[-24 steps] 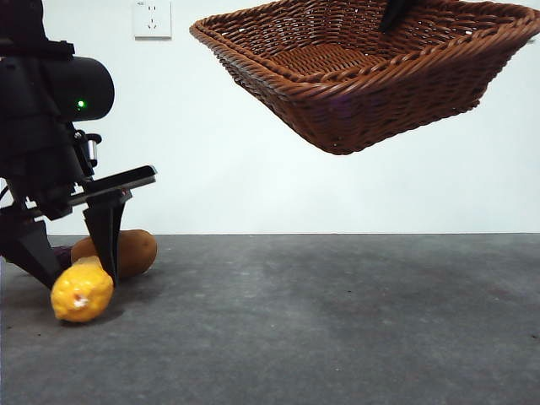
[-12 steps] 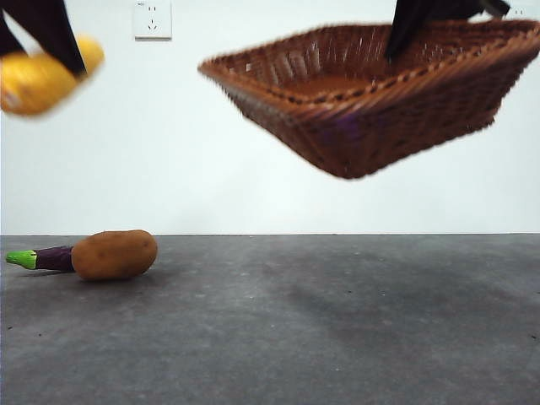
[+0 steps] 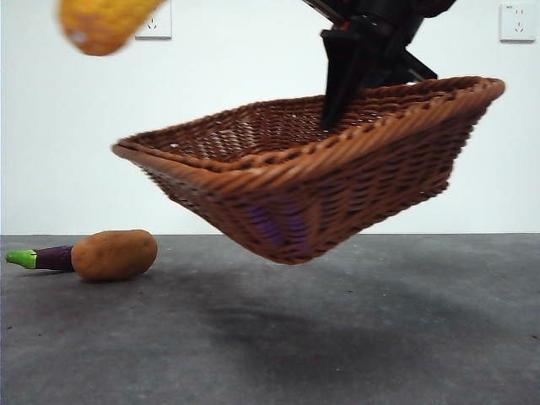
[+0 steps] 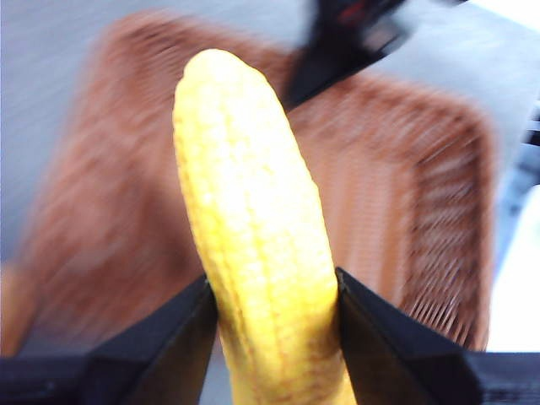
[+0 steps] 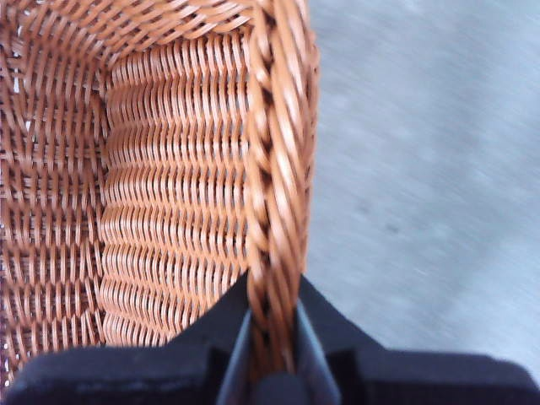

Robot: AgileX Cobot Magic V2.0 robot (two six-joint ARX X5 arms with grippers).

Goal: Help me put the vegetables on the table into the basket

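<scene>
My left gripper point(image 4: 274, 312) is shut on the lumpy yellow vegetable point(image 4: 253, 228), a corn cob, held high in the air; it shows at the top left of the front view point(image 3: 105, 21). My right gripper point(image 5: 272, 337) is shut on the braided rim of the wicker basket point(image 5: 169, 202) and holds it tilted in the air above the table point(image 3: 354, 337). The basket point(image 3: 312, 181) fills the middle of the front view, with the right arm point(image 3: 367, 51) coming down onto its far rim. The brown potato point(image 3: 115, 254) and purple eggplant point(image 3: 42, 257) lie on the table at the left.
White wall sockets point(image 3: 516, 21) sit high on the back wall. The basket casts a shadow on the table point(image 3: 278, 329) below it.
The basket has dropped lower and moved left toward the middle. The corn cob has risen from the table and moved right, above the basket's left side.
</scene>
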